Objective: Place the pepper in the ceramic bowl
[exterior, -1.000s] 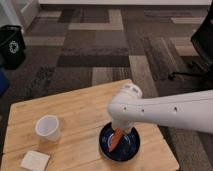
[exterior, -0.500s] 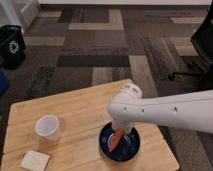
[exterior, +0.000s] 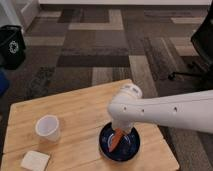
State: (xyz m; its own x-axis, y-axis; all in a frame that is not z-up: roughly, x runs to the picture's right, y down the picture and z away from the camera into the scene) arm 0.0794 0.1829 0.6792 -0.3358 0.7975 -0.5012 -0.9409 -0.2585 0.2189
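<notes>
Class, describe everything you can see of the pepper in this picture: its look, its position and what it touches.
The pepper is small, slender and orange-red, tapering to a point at its lower left end. It is tilted, over the middle of the dark blue ceramic bowl on the wooden table. Its upper end disappears under the white arm, where the claw comes down over the bowl; whether the claw is gripping it cannot be made out.
</notes>
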